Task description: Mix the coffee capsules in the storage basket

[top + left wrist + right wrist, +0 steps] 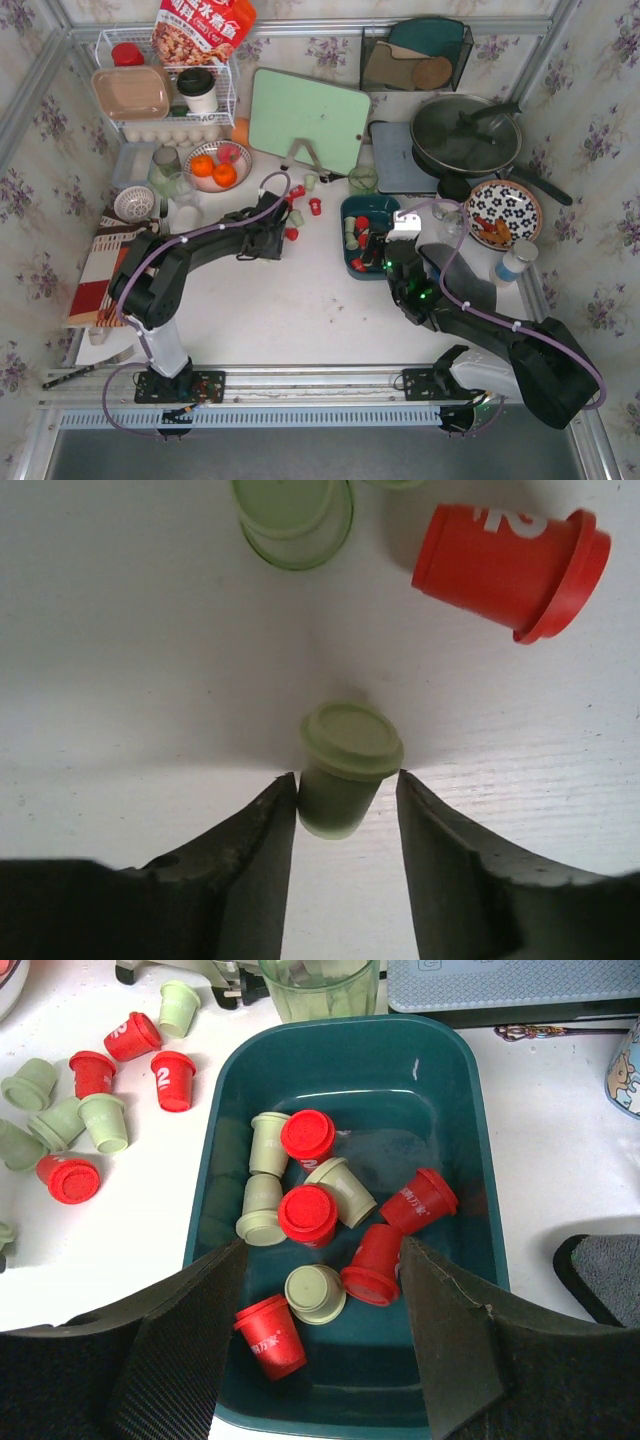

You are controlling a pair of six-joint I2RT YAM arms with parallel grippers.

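Lying jumbled together, red among pale green, nine coffee capsules (308, 1215) can be counted inside the storage basket (440, 1110), which is set on the white worktop (290, 310) right of centre, just in front of a green glass cup (320, 985), with more capsules scattered on the worktop to its left. The right jaws are spread wide above the near end of the basket and nothing is gripped by them. The left jaws are set partly open around one pale green capsule (345, 765) on the worktop, one finger (255, 850) against its side, though whether it is pinched cannot be told, and a red capsule (505, 565) is seen on its side nearby.
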